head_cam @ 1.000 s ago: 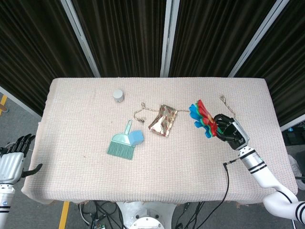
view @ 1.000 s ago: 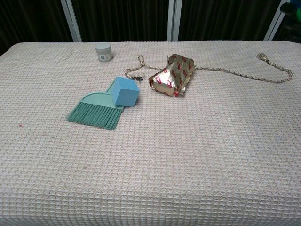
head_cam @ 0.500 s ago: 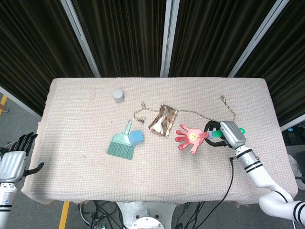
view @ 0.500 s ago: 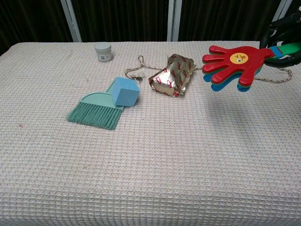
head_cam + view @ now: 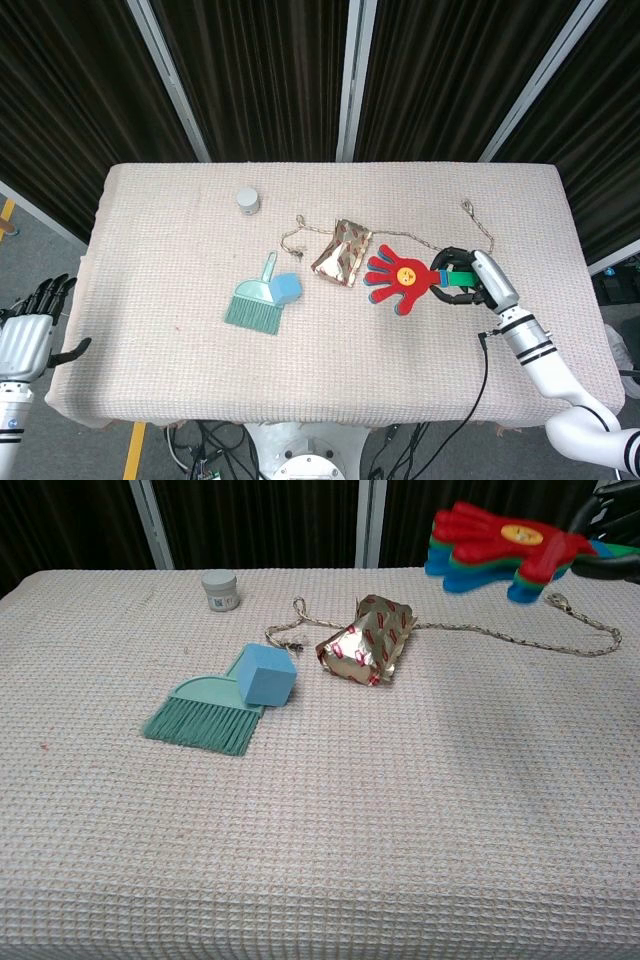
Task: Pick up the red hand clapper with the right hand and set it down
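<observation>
The red hand clapper (image 5: 398,280) has a yellow face on its red palm, blue and green layers beneath, and a green handle. My right hand (image 5: 468,278) grips that handle and holds the clapper in the air, palm side up, fingers pointing left. In the chest view the clapper (image 5: 497,546) floats at the top right, above the table, with the right hand (image 5: 610,552) only partly inside the frame edge. My left hand (image 5: 30,325) hangs open beside the table's left front corner, away from everything.
A shiny foil snack bag (image 5: 343,251) lies just left of the clapper. A rope (image 5: 520,637) runs from the bag to the right. A teal brush (image 5: 256,301) with a blue cube (image 5: 287,288) sits left of centre. A small white jar (image 5: 248,200) stands at the back.
The right hand turned the clapper from edge-on to flat, swung it left, then raised it; in the chest view it climbed from bag level to the top of the frame.
</observation>
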Robot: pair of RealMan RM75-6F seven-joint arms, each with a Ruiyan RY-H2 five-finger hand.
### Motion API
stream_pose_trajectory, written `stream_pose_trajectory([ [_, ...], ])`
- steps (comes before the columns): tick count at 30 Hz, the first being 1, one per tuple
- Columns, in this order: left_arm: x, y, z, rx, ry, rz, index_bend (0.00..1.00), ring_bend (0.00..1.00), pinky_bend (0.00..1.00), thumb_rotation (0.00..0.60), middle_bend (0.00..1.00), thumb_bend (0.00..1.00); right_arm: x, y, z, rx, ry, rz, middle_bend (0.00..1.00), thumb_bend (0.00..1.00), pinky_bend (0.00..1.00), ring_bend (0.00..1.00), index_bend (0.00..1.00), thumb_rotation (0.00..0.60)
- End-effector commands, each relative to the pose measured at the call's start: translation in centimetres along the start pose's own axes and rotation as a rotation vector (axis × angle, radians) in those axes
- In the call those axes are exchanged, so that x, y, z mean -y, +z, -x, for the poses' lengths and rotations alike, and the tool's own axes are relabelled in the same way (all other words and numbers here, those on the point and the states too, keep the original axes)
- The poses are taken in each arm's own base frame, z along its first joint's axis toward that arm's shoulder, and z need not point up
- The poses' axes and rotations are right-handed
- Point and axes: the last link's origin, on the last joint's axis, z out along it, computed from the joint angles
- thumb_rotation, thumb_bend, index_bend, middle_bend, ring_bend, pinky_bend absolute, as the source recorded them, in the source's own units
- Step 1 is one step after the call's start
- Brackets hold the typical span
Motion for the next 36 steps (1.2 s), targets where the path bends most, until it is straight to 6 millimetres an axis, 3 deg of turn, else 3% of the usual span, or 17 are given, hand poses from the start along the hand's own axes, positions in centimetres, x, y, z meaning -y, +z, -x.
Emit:
stream_pose_trajectory([
  [1,-0.1,0.0,-0.1,-0.014,0.002,0.007,0.07,0.00,0.16,0.600,0.02,0.21,0.3,-1.7,-2.1,0.004,0.949,-0.101,0.80,0.57,1.00,0.90,0.91,0.600],
  [7,-0.4,0.2,-0.5,-0.133,0.028,0.042,0.07,0.00,0.12,0.600,0.00,0.21,-1.9,-2.1,-2.3,0.019,0.945,-0.054,0.80,0.57,1.00,0.90,0.92,0.600],
  [10,-0.2,0.1,-0.3,-0.116,0.022,0.037,0.07,0.00,0.12,0.600,0.00,0.21,-2.5,-2.0,-2.2,0.027,0.854,-0.045,0.80,0.58,1.00,0.90,0.93,0.600],
  [18,-0.1,0.1,0.1,-0.075,0.021,0.028,0.07,0.00,0.12,0.600,0.00,0.21,-2.7,-0.9,-1.0,0.045,0.125,-0.013,0.80,0.58,1.00,0.90,0.93,0.600],
  [25,0.1,0.0,0.3,-0.057,0.016,0.018,0.07,0.00,0.12,0.600,0.00,0.21,-3.3,-0.3,0.9,0.032,-0.268,0.025,0.80,0.59,1.00,0.90,0.92,0.600],
  [36,0.5,0.0,0.3,-0.056,0.010,0.005,0.07,0.00,0.12,0.600,0.00,0.21,-6.1,-0.1,4.5,-0.008,-0.171,0.062,0.80,0.59,1.00,0.90,0.92,0.600],
])
